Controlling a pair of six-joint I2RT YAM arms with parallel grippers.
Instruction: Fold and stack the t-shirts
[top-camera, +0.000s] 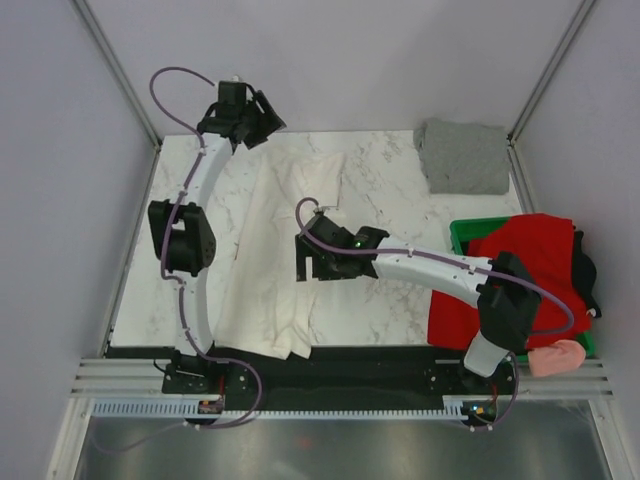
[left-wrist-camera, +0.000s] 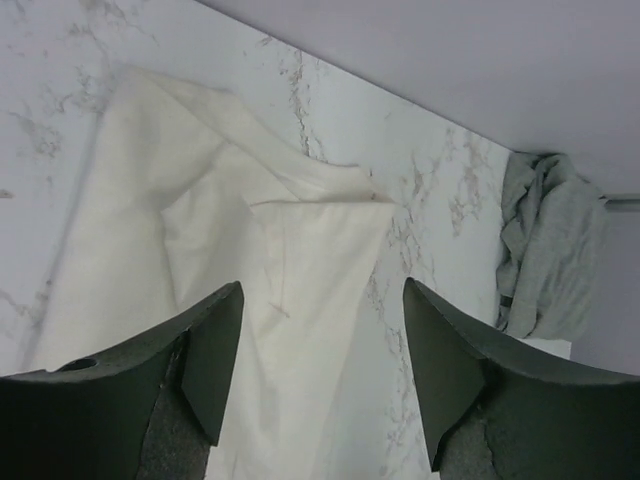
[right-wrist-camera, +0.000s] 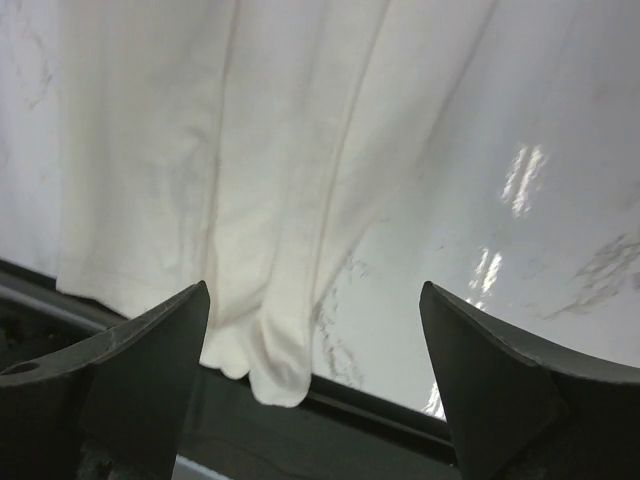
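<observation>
Hovering open and empty over the far end of the white t-shirt (top-camera: 280, 260), the left gripper (left-wrist-camera: 322, 300) seems lined up for a crosswise fold, since the shirt lies mid-table as a long strip, while the right gripper (right-wrist-camera: 315, 295) gapes empty beside its right edge and the grey t-shirt (top-camera: 462, 157) sits folded far right, probably starting the stack.

White marble-veined table (top-camera: 385, 180). Long white t-shirt (top-camera: 270, 270) spread flat from 11 o'clock to 7 o'clock, hem just over the near edge. Grey t-shirt (top-camera: 462, 157), loosely folded, at 1 o'clock. Green crate (top-camera: 462, 232) at 3 o'clock; red t-shirt (top-camera: 530, 240) spills from it onto the marble at 4 o'clock.
</observation>
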